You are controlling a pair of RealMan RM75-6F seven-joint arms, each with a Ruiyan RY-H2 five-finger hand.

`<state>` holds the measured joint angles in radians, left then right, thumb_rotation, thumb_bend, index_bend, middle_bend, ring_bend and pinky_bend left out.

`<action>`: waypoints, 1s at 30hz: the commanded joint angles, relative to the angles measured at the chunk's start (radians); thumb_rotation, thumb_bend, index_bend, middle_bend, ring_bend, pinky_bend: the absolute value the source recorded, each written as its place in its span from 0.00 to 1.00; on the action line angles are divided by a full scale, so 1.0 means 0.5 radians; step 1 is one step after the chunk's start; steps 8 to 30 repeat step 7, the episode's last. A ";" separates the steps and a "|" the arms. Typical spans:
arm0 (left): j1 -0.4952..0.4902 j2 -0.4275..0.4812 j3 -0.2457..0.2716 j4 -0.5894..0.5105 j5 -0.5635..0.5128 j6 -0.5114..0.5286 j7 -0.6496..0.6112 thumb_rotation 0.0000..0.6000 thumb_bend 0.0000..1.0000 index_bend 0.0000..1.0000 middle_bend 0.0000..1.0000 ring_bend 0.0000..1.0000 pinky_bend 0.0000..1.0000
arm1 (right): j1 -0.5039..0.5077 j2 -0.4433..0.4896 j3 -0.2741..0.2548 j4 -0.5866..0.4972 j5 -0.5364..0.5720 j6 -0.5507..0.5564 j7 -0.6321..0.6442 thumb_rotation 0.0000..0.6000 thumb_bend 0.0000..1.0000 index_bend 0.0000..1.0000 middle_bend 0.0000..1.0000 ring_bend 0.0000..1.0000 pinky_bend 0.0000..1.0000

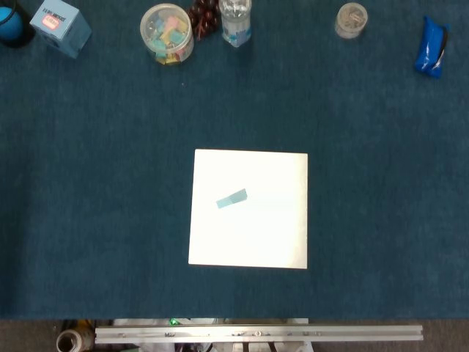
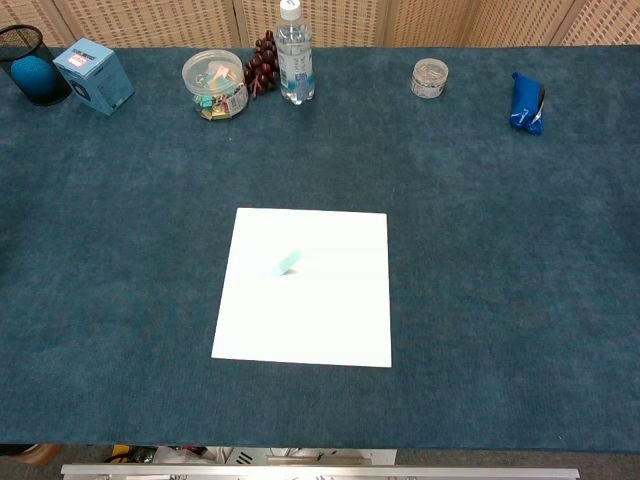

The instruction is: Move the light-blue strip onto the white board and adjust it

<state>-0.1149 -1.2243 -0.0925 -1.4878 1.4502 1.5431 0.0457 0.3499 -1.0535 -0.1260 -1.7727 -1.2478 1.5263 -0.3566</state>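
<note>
Head view: light-blue strip (image 1: 232, 199) lies flat on the white board (image 1: 271, 235), left of the board's middle, with neither hand in either view, so their state cannot be told.
The strip's long axis runs slantwise, its right end tipped toward the table's far edge. Along that far edge stand a light-blue box (image 1: 60, 26) with a red label whose writing is too small to read, a clear tub of coloured clips (image 1: 167, 33), a water bottle (image 1: 235, 20), a small jar (image 1: 351, 19) and a blue pouch (image 1: 431, 47).
</note>
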 commanded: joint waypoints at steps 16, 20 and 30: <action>0.009 0.026 0.037 -0.045 0.010 -0.043 0.061 1.00 0.34 0.26 0.31 0.28 0.33 | -0.125 0.011 0.029 0.039 -0.108 -0.003 0.035 1.00 0.04 0.22 0.39 0.33 0.39; 0.009 0.026 0.037 -0.045 0.010 -0.043 0.061 1.00 0.34 0.26 0.31 0.28 0.33 | -0.125 0.011 0.029 0.039 -0.108 -0.003 0.035 1.00 0.04 0.22 0.39 0.33 0.39; 0.009 0.026 0.037 -0.045 0.010 -0.043 0.061 1.00 0.34 0.26 0.31 0.28 0.33 | -0.125 0.011 0.029 0.039 -0.108 -0.003 0.035 1.00 0.04 0.22 0.39 0.33 0.39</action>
